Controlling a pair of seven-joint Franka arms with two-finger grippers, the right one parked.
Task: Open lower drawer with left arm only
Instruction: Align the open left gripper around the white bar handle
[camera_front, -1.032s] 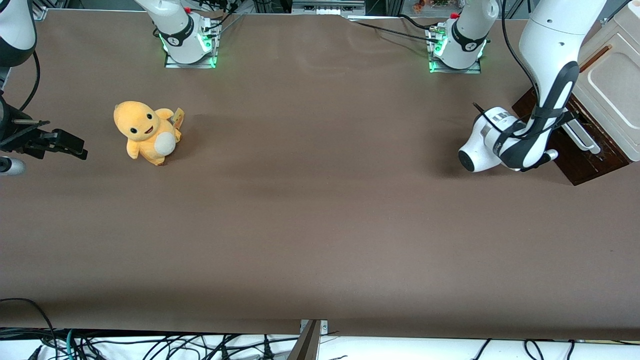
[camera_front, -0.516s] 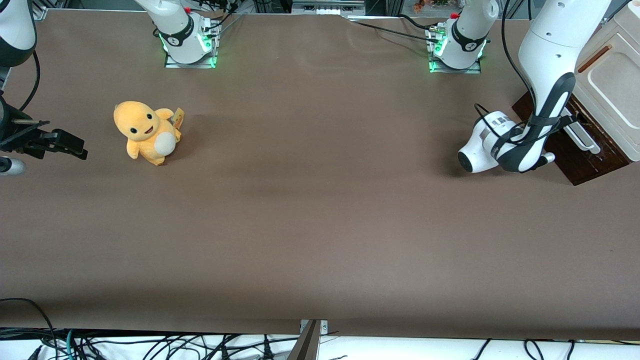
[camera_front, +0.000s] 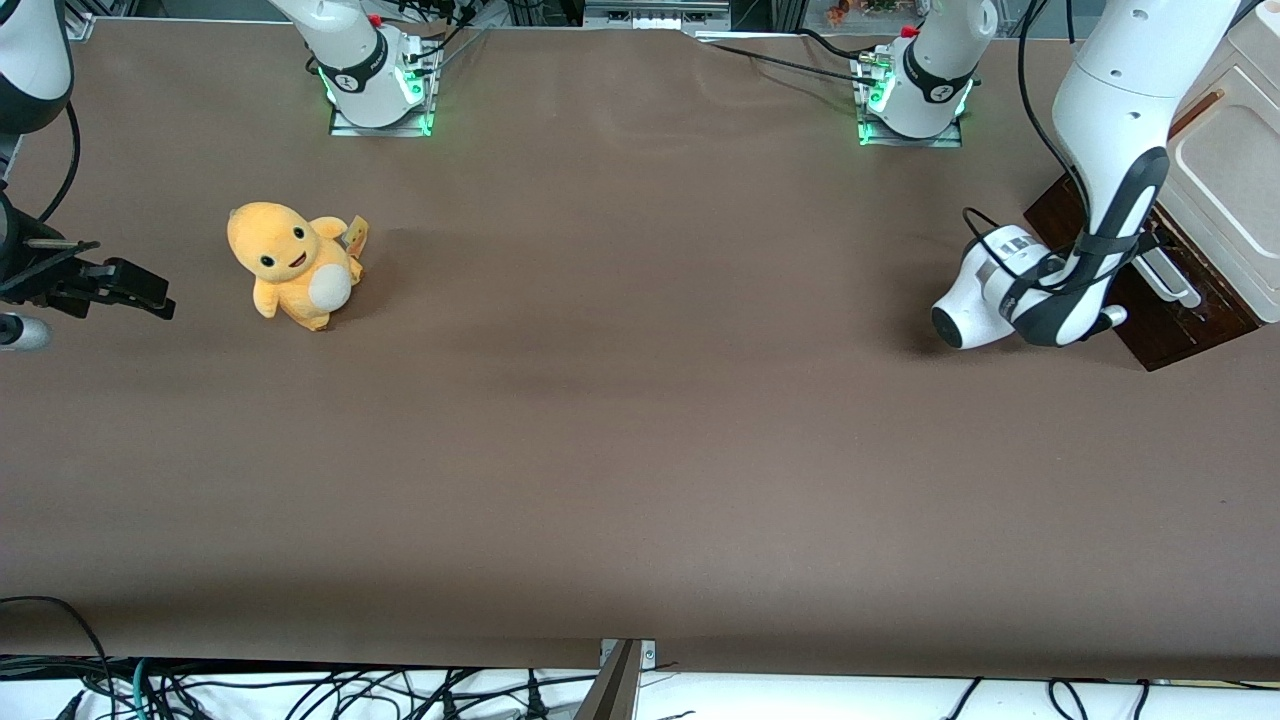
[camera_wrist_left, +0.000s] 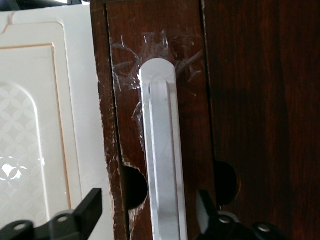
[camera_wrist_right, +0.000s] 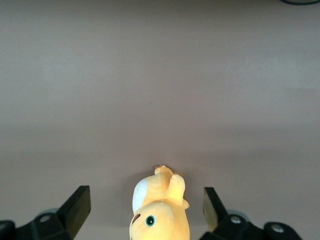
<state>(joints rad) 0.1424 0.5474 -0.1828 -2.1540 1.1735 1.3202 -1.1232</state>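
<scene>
A wide table (camera_front: 640, 450) fills nearly the whole scene, covered in a matte brown cloth (camera_front: 620, 520) that lies mostly smooth, with faint ripples toward the edge farthest from the front camera. The light is soft and even, leaving only pale, blurred shadows on the cloth. Along the edge nearest the front camera runs a white strip (camera_front: 820, 692) strewn with tangled black cables (camera_front: 300, 690), and a small metal bracket (camera_front: 627, 655) sits at its middle. Past the farthest edge stand bits of metal framing (camera_front: 655, 14).
</scene>
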